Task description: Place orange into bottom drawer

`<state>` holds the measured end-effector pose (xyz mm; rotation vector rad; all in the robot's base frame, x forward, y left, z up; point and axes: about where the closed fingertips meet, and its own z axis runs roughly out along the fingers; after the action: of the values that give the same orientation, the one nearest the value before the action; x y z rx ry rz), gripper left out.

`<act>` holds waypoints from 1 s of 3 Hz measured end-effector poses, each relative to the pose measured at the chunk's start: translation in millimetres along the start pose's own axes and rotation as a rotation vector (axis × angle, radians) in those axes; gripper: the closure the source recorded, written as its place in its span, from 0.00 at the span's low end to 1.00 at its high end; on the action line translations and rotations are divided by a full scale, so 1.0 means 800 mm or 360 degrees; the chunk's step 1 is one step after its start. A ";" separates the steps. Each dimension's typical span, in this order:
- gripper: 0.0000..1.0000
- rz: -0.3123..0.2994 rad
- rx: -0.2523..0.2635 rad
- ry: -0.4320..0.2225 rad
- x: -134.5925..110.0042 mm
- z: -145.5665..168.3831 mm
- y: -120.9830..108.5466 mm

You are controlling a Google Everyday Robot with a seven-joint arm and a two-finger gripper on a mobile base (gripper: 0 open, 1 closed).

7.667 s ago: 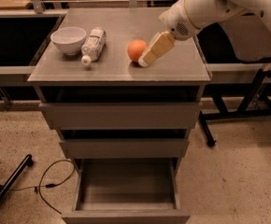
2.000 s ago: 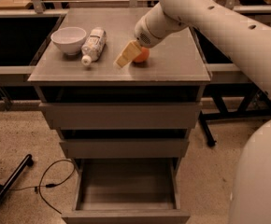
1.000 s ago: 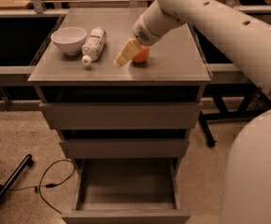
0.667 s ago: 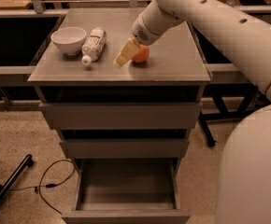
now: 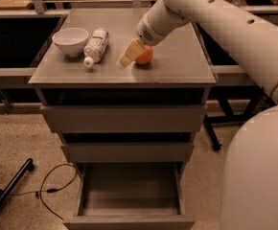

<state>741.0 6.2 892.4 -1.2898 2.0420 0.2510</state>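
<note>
Nearest, well below the orange (image 5: 145,55) and toward the camera: bottom drawer (image 5: 129,190), pulled out, shallow grey interior showing. On the floor, below and left of the orange: thin black cable (image 5: 52,188), looped. Below and right of the orange, at the frame's edge: big rounded white robot body (image 5: 259,176).

Farther back, btwn orange and bottom drawer: two wider grey drawers, lower one (image 5: 127,152) and upper one (image 5: 124,119), both pushed nearly in, w/ dark gaps above each.

Directly under the orange: grey desk (image 5: 177,66). Orange itself resting on it, round and smooth, approx mid-width, not in any drawer.

Touching the orange's left side: tan end effector (image 5: 128,55), tilted down-left, tip above the desk. Grip state: cannot tell, whether clenched on the fruit or released.

Up and right of the orange: white arm (image 5: 215,18), thick, slanting to the frame's right edge.

Left of the orange, apart from it: white bottle (image 5: 96,44) lying on its side, cap toward the camera. Farther left, just beside the bottle: white bowl (image 5: 70,40), upright.
</note>
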 end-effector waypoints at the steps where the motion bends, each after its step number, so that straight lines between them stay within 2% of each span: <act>1: 0.00 0.0028 -0.0033 -0.0056 0.000 0.000 0.000; 2: 0.00 0.0039 -0.0054 -0.0103 0.000 0.000 0.000; 3: 0.00 0.0042 -0.0072 -0.0090 0.000 0.000 0.000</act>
<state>741.1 5.9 892.3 -1.2694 2.0172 0.3438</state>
